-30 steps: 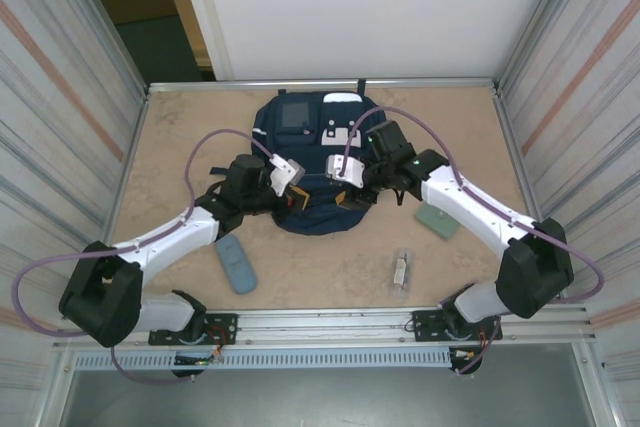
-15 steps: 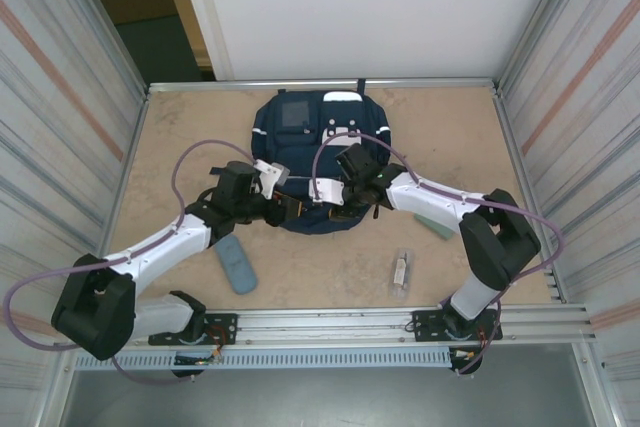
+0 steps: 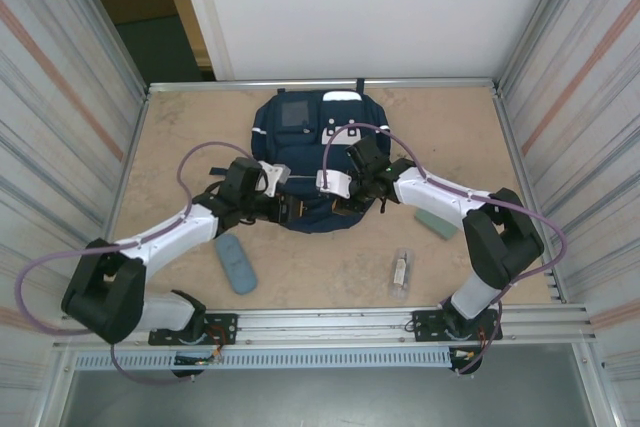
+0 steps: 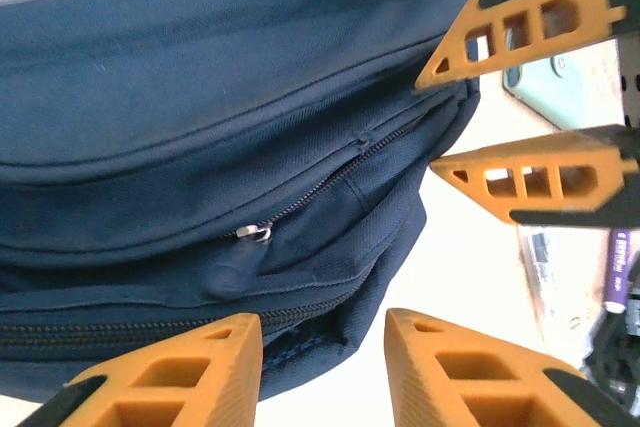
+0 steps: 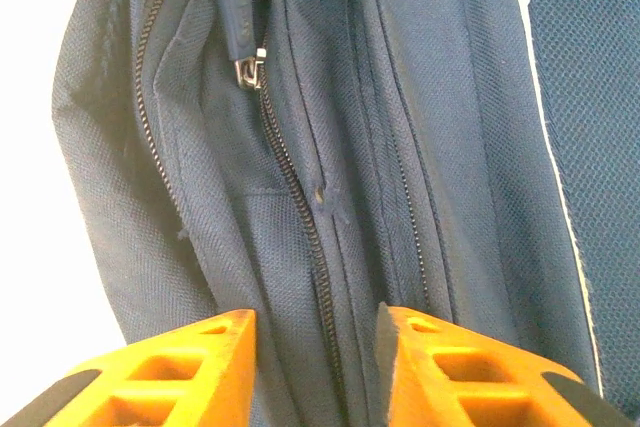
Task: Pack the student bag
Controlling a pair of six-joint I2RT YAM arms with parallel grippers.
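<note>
The student bag (image 3: 318,152), navy with white patches and a grey square panel, lies flat in the middle of the table. Both grippers sit at its near edge. My left gripper (image 3: 290,210) is open, and its orange fingers straddle the bag's bottom corner (image 4: 390,197) without pinching it. A zipper pull (image 4: 255,234) lies just beyond them. My right gripper (image 3: 345,203) faces it from the other side. It is open, and a zipper line (image 5: 315,277) and a fold of the bag (image 5: 420,147) run between its fingers. The same zipper pull (image 5: 247,72) lies ahead of it.
A blue-grey case (image 3: 236,264) lies near the left arm. A flat green item (image 3: 437,220) and a clear packet holding a pen (image 3: 400,270) lie to the right of the bag. Metal walls close in both sides of the table.
My left gripper has opened and dropped to the bag's near edge. My right arm folded in, its gripper moved to the same edge, and its jaws narrowed.
</note>
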